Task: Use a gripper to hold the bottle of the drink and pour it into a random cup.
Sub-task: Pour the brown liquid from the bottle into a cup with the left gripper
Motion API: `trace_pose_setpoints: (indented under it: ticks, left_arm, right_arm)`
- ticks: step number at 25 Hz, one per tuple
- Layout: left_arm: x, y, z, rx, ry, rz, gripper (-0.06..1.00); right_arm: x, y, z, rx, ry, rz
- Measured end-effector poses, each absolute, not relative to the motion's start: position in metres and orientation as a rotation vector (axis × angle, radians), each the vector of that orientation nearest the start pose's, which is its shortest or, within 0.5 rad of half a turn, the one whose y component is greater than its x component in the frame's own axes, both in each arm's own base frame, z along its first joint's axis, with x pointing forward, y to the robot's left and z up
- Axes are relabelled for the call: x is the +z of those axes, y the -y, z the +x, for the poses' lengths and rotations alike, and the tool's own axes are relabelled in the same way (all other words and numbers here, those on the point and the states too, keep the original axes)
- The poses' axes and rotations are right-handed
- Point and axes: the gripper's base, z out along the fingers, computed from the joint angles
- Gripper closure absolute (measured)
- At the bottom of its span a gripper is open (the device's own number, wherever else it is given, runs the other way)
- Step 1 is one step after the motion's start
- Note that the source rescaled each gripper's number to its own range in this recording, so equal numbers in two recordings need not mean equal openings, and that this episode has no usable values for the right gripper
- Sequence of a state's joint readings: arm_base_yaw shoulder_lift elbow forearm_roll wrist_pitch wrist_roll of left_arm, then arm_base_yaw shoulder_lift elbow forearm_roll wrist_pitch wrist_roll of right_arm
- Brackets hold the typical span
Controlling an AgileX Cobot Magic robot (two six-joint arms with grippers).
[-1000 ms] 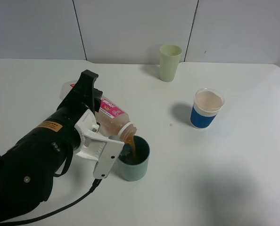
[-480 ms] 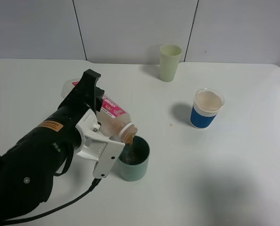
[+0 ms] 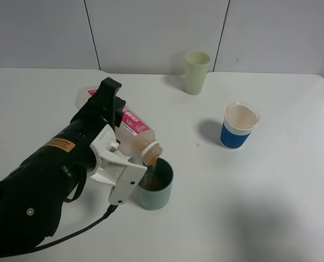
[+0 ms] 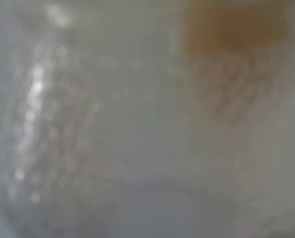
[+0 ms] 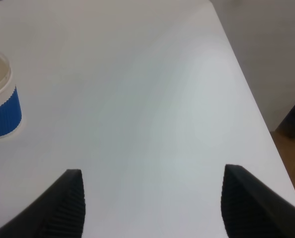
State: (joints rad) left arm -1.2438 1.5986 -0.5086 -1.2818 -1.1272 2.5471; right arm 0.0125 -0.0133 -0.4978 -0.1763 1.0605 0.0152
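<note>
**Now: bottle tipped over the teal cup**

The left gripper [image 3: 113,139] is clenched on the bottle of the drink [image 3: 132,126], one black finger on its far side and the white jaw block on its near side. The bottle lies tilted, base up toward the far left, and its open neck is down at the rim of the cup [image 3: 154,200]. Brown liquid shows at the mouth, running into the cup's dark inside. The cup stands upright on the white table [image 3: 271,191], near the front and left of centre, just right of the gripper.

The left wrist view is filled by a blur of clear plastic (a brown patch at one edge).

The right gripper [image 5: 155,198] hangs released over bare table, jaws wide apart. A blue-and-white cup [image 3: 239,126] stands to the right, and a tall pale green cup [image 3: 197,71] is at the far edge, both well apart from the pouring.
</note>
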Motion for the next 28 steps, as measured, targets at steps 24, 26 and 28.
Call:
trace_pose_setpoints:
  ticks: [24, 26, 28]
  left_arm:
    - [0.1889, 0.206, 0.1522, 1.343, -0.819, 1.782, 0.9]
    - [0.1889, 0.2061, 0.1522, 1.355, -0.803, 1.795, 0.9]
    - [0.1889, 0.2061, 0.1522, 1.362, -0.795, 1.801, 0.9]
  right_arm:
    - [0.2776, 0.014, -0.0072, -0.193, -2.026, 0.012]
    - [0.2776, 0.014, -0.0072, -0.193, -2.026, 0.012]
    - [0.2776, 0.014, -0.0072, -0.193, -2.026, 0.012]
